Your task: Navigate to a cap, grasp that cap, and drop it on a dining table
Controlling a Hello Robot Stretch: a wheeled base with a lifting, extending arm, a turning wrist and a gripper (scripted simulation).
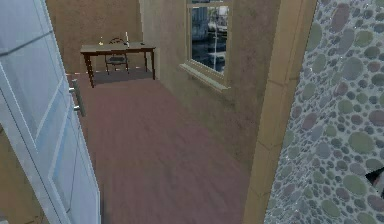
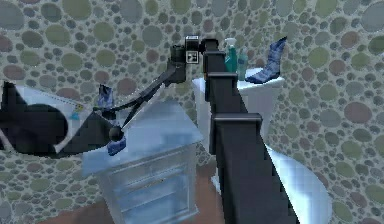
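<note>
Cap: most likely the dark shape with a white patch (image 2: 40, 125) at the arm side view's middle left. The shape fits a cap only loosely, so this is a judgement.
Cap's lie: its long axis runs left to right across the frame, and it narrows to a point toward the right.
Cap to gripper: the narrow end meets the gripper (image 2: 111, 122) at its far end, and the rest spreads left from there.
Fingers: two thin fingers (image 2: 148, 92) slant down-left from the white squares. They are closed on the cap.
Hold: the gripper holds the cap, and a pale blue cabinet (image 2: 150, 170) stands right behind and below its far end.
Arm: the dark bar (image 2: 240, 150) rises from the bottom edge to the upper middle.
Nearby: a white toilet tank (image 2: 245, 100) is at the upper right. A teal bottle (image 2: 232, 55) and a blue object (image 2: 265, 68) that I cannot identify stand on it.
Dining table: the table (image 1: 118, 50) is at the forward view's upper left, well apart at the far end of the bare floor (image 1: 160, 140), with a chair (image 1: 117, 62) at it.
In the way: a white door (image 1: 40, 130) on the left and a door frame (image 1: 275, 120) on the right narrow the passage.
Next move: probably driving through that gap toward the table, keeping the arm's load off the frame.
</note>
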